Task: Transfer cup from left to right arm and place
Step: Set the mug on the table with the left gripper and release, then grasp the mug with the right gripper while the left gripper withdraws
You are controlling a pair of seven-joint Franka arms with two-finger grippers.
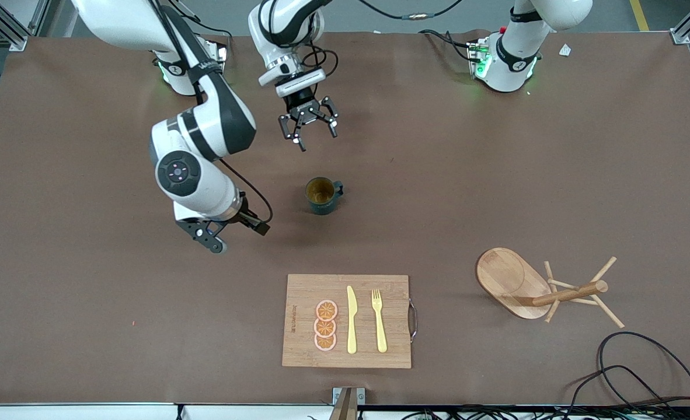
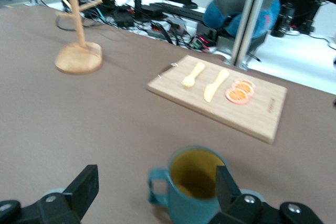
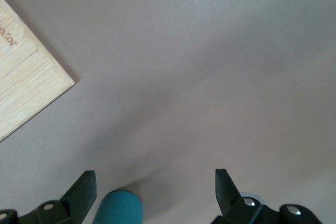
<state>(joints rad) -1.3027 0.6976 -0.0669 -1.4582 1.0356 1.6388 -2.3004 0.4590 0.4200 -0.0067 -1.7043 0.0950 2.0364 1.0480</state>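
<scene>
Teal ribbed cup (image 1: 323, 195) upright, tan inside.

Two white Franka arms with glossy rounded shells and dark grey bands at the joints. The right arm (image 1: 202, 134) carries a broad black section along its forearm and a round dark joint cap with small pinkish dots at its centre; a thin black cable loops from its wrist. The left arm (image 1: 283, 35) ends in a white flange with black cabling coiled beside it. Both bases glow green at the collar and bear a small dark emblem. The left gripper (image 1: 309, 123) and right gripper (image 1: 219, 232) are black, angular linkages; wrist views show matte black wedge-shaped fingers (image 2: 84, 187) with silver screws at the pivots.
</scene>
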